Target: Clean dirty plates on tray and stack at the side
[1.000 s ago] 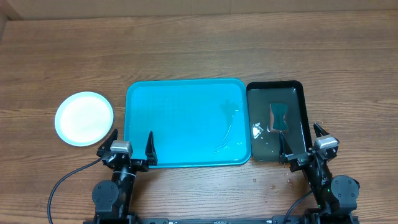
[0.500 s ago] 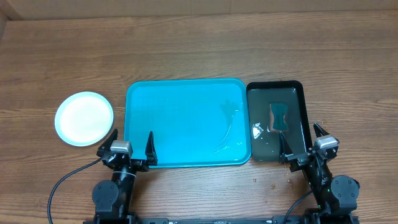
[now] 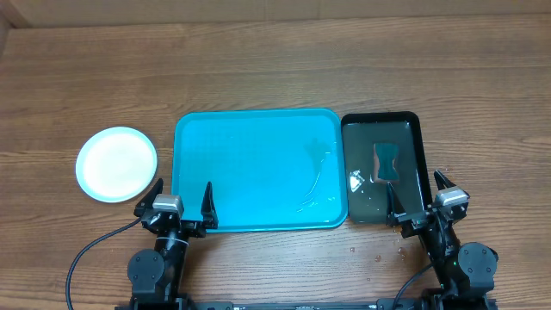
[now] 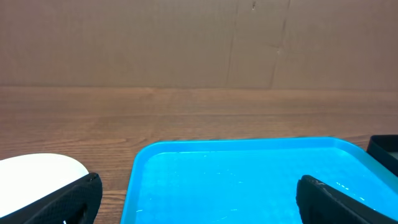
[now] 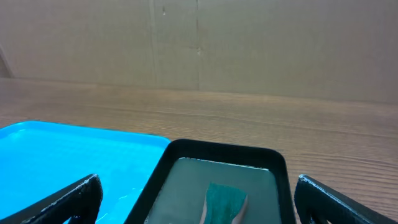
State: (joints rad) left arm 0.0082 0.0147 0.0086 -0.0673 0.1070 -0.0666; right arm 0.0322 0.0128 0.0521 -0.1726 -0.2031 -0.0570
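I work on a brown wooden table (image 3: pixel 275 77) with a cardboard wall (image 4: pixel 186 43) behind it at 12 o'clock. The tray (image 3: pixel 250 172) lies in the middle, wet with thin streaks. At its 9 o'clock, apart from it, are the plates (image 3: pixel 116 164): white on top with a pale blue edge, and I cannot tell how many. At 3 o'clock, just beside it, is a black tray (image 3: pixel 380 116) with water and a sponge (image 3: pixel 386 162). My left gripper (image 3: pixel 183 184) and right gripper (image 3: pixel 413 182) stand at 6 o'clock, jaws spread wide and holding nothing. Small specks (image 3: pixel 377 257) lie near the right one.
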